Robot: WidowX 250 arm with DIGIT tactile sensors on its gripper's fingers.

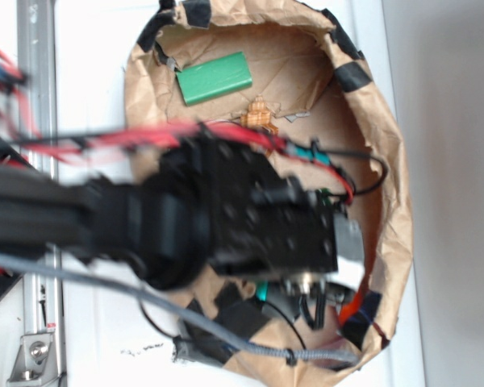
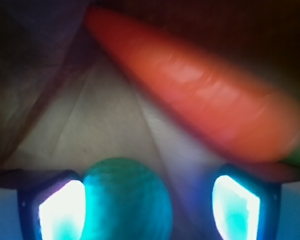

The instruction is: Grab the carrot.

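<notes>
Black arm (image 1: 226, 218) over paper-lined bowl (image 1: 387, 161); green block (image 1: 215, 78) (far side).

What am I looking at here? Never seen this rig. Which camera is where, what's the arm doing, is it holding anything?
The black machine is a small robot arm, a WidowX 250. The exterior view looks down on it reaching into a brown paper-lined basket patched with black tape. A green rectangular block lies inside.

The wrist view comes from a camera on the arm, just behind the claw. Its two fingertips glow at the bottom corners, apart. A glossy orange plastic carrot lies diagonally just ahead of them, not between them. A round teal ball sits between the fingers, though it's blurred, so contact is unclear. Nothing looks gripped yet.
</notes>
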